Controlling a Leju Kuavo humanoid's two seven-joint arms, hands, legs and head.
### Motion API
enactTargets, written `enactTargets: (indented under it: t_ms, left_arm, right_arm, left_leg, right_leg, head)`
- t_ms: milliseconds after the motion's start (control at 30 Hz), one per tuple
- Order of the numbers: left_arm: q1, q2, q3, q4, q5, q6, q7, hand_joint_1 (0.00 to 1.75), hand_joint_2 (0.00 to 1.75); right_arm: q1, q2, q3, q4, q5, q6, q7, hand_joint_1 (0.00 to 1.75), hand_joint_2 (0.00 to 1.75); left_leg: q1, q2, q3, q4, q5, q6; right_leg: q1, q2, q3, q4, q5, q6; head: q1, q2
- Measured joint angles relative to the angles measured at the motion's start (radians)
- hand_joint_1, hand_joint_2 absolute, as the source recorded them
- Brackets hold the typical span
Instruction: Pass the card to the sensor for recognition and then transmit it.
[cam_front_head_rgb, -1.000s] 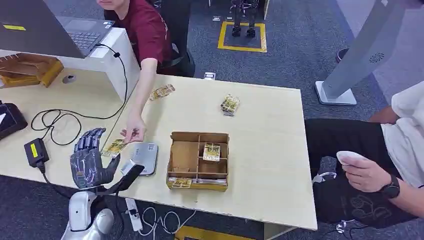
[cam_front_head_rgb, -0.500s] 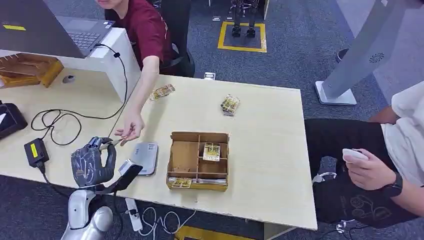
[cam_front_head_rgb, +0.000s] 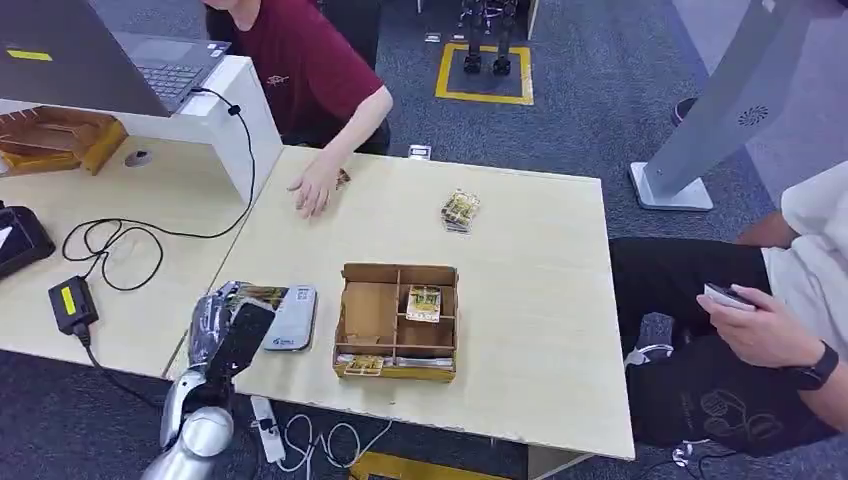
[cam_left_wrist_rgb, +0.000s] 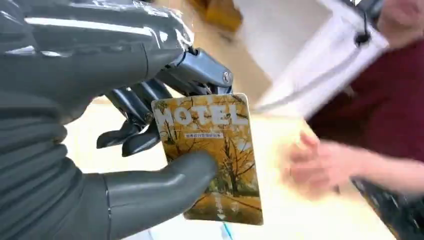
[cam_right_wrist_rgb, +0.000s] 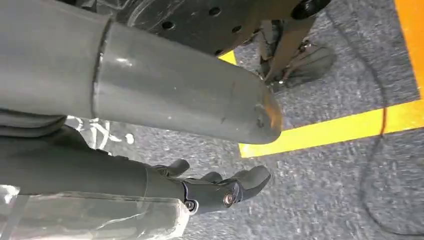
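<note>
A yellow card (cam_left_wrist_rgb: 210, 155) printed "MOTEL", with autumn trees on it, is pinched between the thumb and fingers of my left hand (cam_left_wrist_rgb: 150, 125). In the head view my left hand (cam_front_head_rgb: 215, 322) holds the card (cam_front_head_rgb: 256, 295) at the near left edge of the light table, right beside the left end of the flat grey sensor (cam_front_head_rgb: 293, 318). Whether the card touches the sensor I cannot tell. My right hand (cam_right_wrist_rgb: 220, 187) hangs over the grey carpet, fingers loosely apart and holding nothing.
A brown compartment box (cam_front_head_rgb: 370, 315) with cards in it stands right of the sensor. A person's hand (cam_front_head_rgb: 314, 190) rests on a card at the table's far left. A card stack (cam_front_head_rgb: 460, 210) lies further right. Cables and a black adapter (cam_front_head_rgb: 72, 303) lie left.
The person gave the card to my left hand, which closed on it and moved right to the sensor. The person's arm pulled back to the far side of the table.
</note>
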Motion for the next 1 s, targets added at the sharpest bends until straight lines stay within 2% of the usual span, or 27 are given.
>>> enactTargets:
  t_ms: [167,400,567,767,1000]
  left_arm:
    - [-0.014,0.007,-0.062,-0.008,0.074,-0.116,0.042,1.75,1.75]
    - [-0.029,0.026,-0.11,-0.008,0.076,-0.157,0.094,1.75,1.75]
    - [-0.04,0.036,-0.131,-0.003,0.06,-0.153,0.109,1.75,1.75]
    - [-0.059,0.04,-0.138,0.032,-0.039,-0.09,0.165,1.75,1.75]
    - [-0.071,0.045,-0.132,0.092,-0.061,-0.056,0.184,1.75,1.75]
  right_arm:
    - [0.0,0.0,0.001,-0.004,0.02,0.004,0.005,0.0,0.0]
    - [-0.002,0.0,0.0,-0.003,0.047,0.009,-0.002,0.0,0.0]
    - [-0.004,0.0,-0.007,-0.002,0.056,0.018,-0.003,0.0,0.0]
    - [-0.012,0.0,-0.024,0.007,0.098,0.023,-0.023,0.0,0.0]
    - [-0.023,0.0,-0.057,0.032,0.144,0.032,-0.045,0.0,0.0]
  left_leg:
    - [0.0,0.0,0.0,0.0,0.0,0.0]
    - [0.0,0.0,0.0,0.0,0.0,0.0]
    - [0.0,0.0,0.0,0.0,0.0,0.0]
    - [0.0,0.0,0.0,0.0,0.0,0.0]
    - [0.0,0.0,-0.001,0.0,0.0,0.0]
  right_leg:
    - [0.0,0.0,0.0,0.0,0.0,0.0]
    - [0.0,0.0,0.0,0.0,0.0,0.0]
    - [0.0,0.0,0.0,0.0,0.0,0.0]
    - [0.0,0.0,0.0,0.0,0.0,0.0]
    - [0.0,0.0,0.0,0.0,0.0,0.0]
  head:
    - [0.0,0.0]
    - [0.0,0.0]
    - [0.0,0.0]
    - [0.0,0.0]
    - [0.0,0.0]
